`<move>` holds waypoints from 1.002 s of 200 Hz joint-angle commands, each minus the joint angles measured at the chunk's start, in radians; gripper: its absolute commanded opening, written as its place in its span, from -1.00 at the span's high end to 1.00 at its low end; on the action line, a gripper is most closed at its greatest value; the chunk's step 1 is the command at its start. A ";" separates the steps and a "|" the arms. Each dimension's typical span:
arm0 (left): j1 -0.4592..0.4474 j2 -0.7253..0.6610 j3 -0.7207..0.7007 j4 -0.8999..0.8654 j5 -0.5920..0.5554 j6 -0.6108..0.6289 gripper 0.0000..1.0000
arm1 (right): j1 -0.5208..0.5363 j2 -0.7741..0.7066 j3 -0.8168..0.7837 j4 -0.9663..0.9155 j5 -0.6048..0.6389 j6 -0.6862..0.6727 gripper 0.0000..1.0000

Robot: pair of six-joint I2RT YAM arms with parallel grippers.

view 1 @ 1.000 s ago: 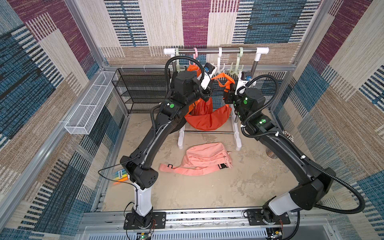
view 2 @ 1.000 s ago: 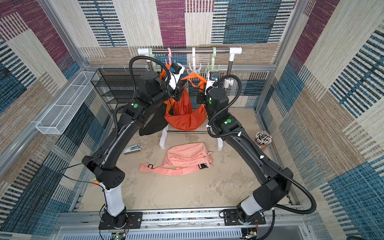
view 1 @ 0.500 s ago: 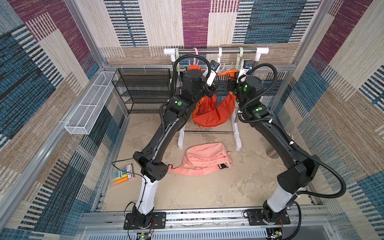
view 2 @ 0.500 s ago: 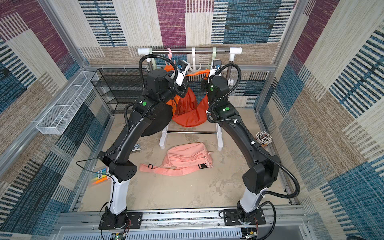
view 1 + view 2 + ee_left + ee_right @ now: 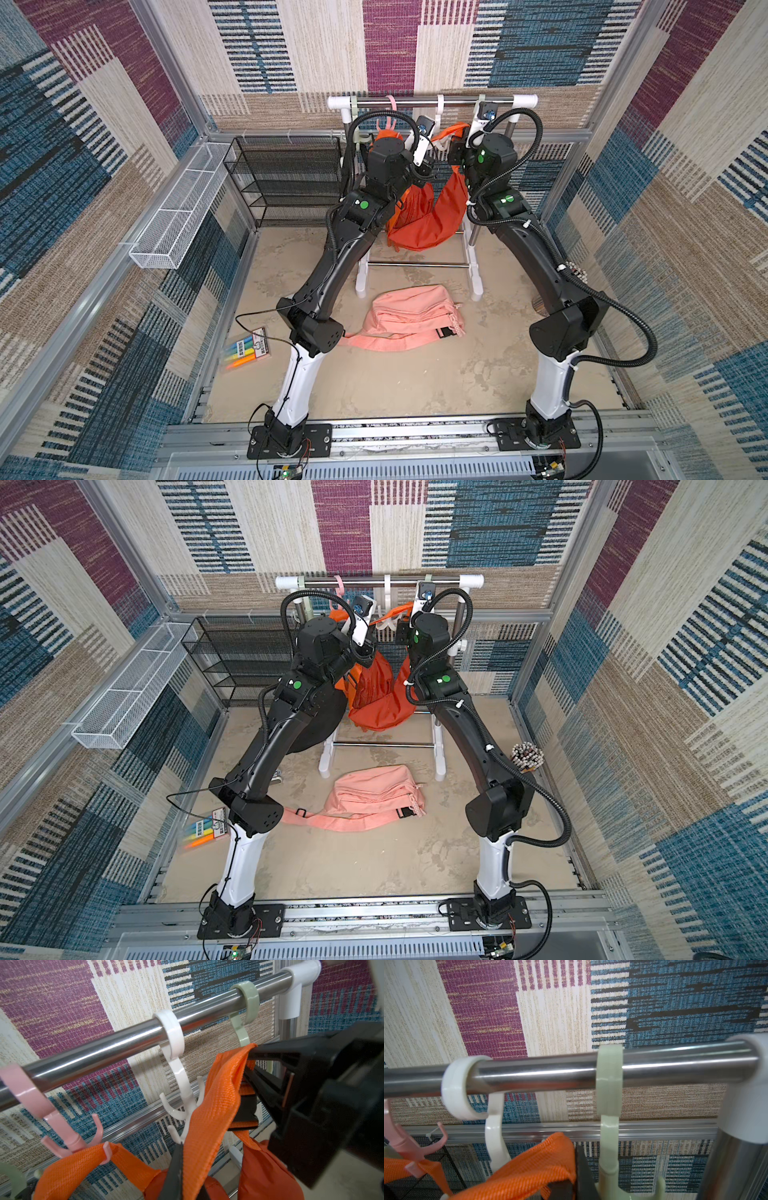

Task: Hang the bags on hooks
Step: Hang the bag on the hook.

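The orange bag (image 5: 424, 224) is held slung under the rail (image 5: 104, 1051), its strap (image 5: 212, 1105) pinched by left gripper (image 5: 187, 1167) and right gripper (image 5: 251, 1057), both closed; if released beside the white hook (image 5: 178, 1093), not over a prong, it could be dropped.

You've got three bags: orange bag (image 5: 419, 224), pink bag (image 5: 409, 320), black bag. One rail (image 5: 104, 1051), and your hook count on it is four: pink hook (image 5: 68, 1126), white hook (image 5: 176, 1076), green hook (image 5: 245, 1007), second green hook (image 5: 12, 1176) at the far end. Two arms: left arm (image 5: 332, 266), right arm (image 5: 536, 257). Singles for you: one black mesh shelf (image 5: 286, 178), one white wire basket (image 5: 174, 224), one highlighter pack (image 5: 245, 353), one bundle of sticks (image 5: 528, 756).
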 commanded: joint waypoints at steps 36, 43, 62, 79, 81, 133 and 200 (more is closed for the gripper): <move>0.032 0.031 0.013 0.052 -0.016 -0.087 1.00 | -0.037 0.127 0.191 -0.129 0.016 0.005 1.00; 0.034 0.035 0.013 0.051 -0.017 -0.088 1.00 | -0.043 0.131 0.193 -0.136 0.007 0.012 1.00; 0.044 0.044 0.013 0.054 -0.010 -0.104 1.00 | -0.060 0.136 0.186 -0.149 -0.028 0.029 1.00; 0.050 0.049 0.013 0.054 -0.004 -0.114 1.00 | -0.069 0.144 0.182 -0.158 -0.053 0.033 1.00; 0.051 0.049 0.013 0.055 -0.004 -0.115 1.00 | -0.070 0.146 0.183 -0.160 -0.059 0.033 1.00; 0.065 0.048 0.013 0.049 0.015 -0.129 1.00 | -0.077 0.164 0.199 -0.178 -0.129 0.023 1.00; 0.080 0.046 0.002 0.037 0.012 -0.141 1.00 | -0.087 0.204 0.267 -0.240 -0.252 0.008 1.00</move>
